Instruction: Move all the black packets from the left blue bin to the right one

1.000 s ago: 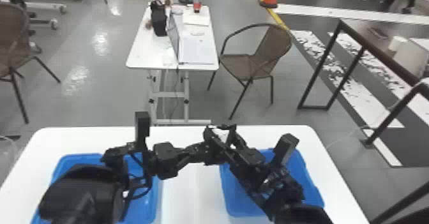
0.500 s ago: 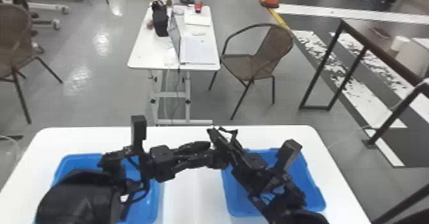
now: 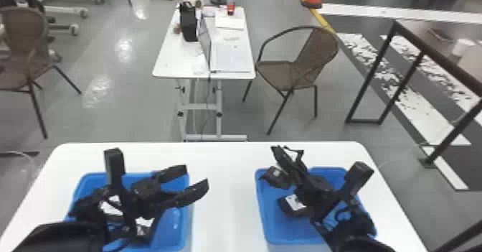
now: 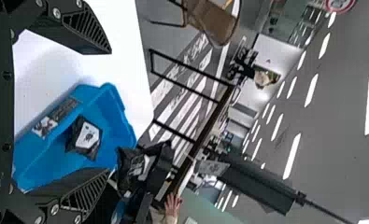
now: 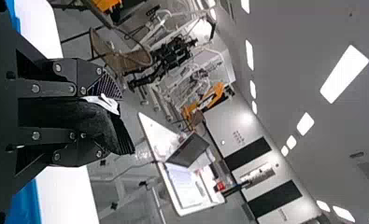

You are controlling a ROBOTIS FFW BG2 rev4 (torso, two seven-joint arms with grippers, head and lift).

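From my seat I have the held black packet (image 5: 72,114) lying lengthwise along my right gripper (image 3: 273,164), out from its palm toward the fingertips; in the head view it is at the 11 o'clock edge of the right blue bin (image 3: 287,239). Inside that bin, the visible part of another packet (image 3: 292,206) runs roughly from 10 to 4 o'clock. Two labelled packets, one (image 3: 112,208) nearer 10 o'clock and one (image 3: 145,229) nearer 5, show past my left arm in the left blue bin (image 3: 184,215); I can't tell their long axes.

The held one is dark and crinkled, with a white label facing my left wrist camera and a pale bit by the fingertips. The one in the right bin is black too, its white label carrying a dark mark.

My right arm comes in from 5 o'clock, fingers pointing about 11, clamped on the packet. My left gripper (image 3: 197,176) points toward 2 o'clock over its bin's edge, fingers well apart with nothing between them.
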